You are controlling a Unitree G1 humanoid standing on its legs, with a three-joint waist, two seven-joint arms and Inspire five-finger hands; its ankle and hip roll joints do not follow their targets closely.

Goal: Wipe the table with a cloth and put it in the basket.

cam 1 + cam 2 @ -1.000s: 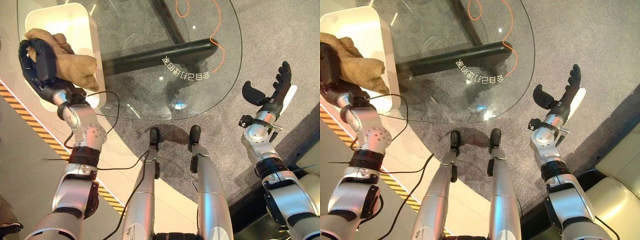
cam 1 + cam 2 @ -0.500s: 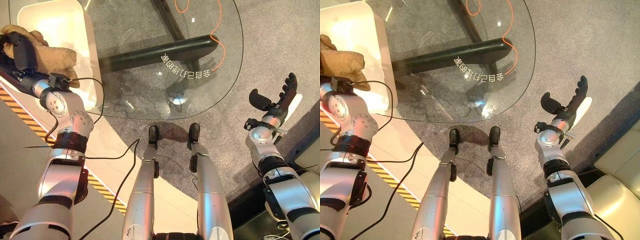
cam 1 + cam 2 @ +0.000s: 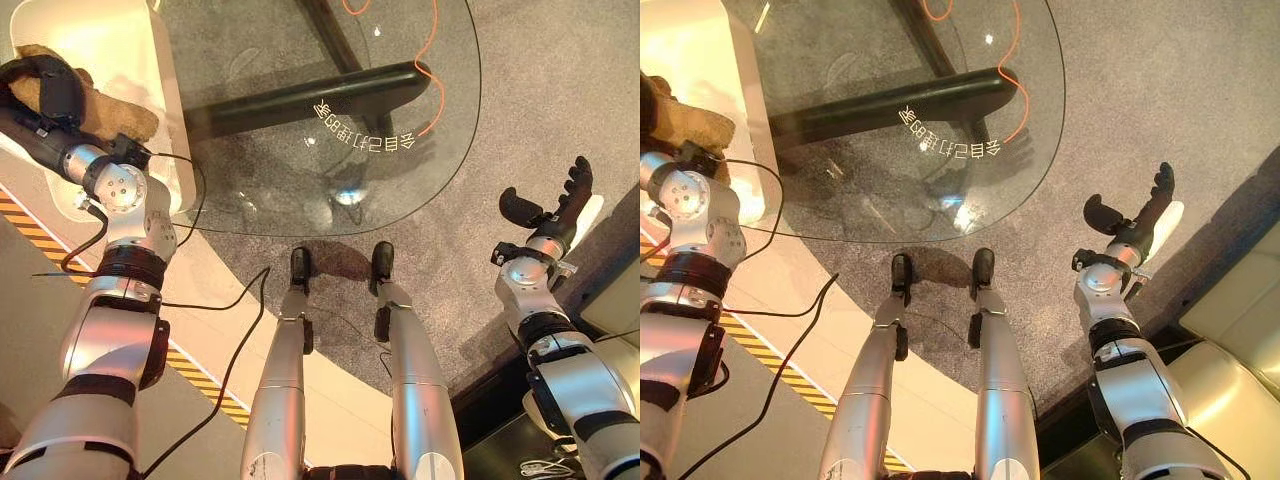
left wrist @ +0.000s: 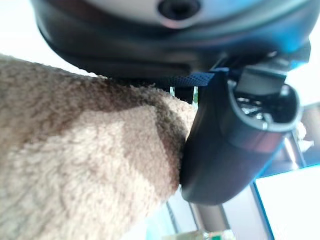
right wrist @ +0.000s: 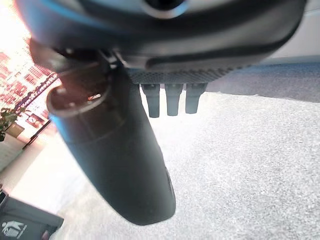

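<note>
A brown fluffy cloth (image 3: 122,115) hangs in the white basket (image 3: 100,40) at the far left, on the round glass table (image 3: 300,50). My left hand (image 3: 45,92) is shut on the cloth, low over the basket's near end. In the left wrist view the thumb (image 4: 225,140) presses into the cloth (image 4: 75,165). Off the table's right side, my right hand (image 3: 560,205) is held open above the grey carpet, holding nothing. Its straight fingers (image 5: 172,97) and thumb (image 5: 115,155) show in the right wrist view.
A black table base (image 3: 300,100) and an orange cable (image 3: 438,70) show through the glass. White lettering (image 3: 365,140) marks the glass near its front edge. Yellow-black floor tape (image 3: 200,375) runs at the lower left. A beige seat (image 3: 1230,300) stands at the lower right.
My left hand has carried the cloth leftwards and down into the basket. The whole view has shifted a little. The right hand has stayed open in much the same place.
</note>
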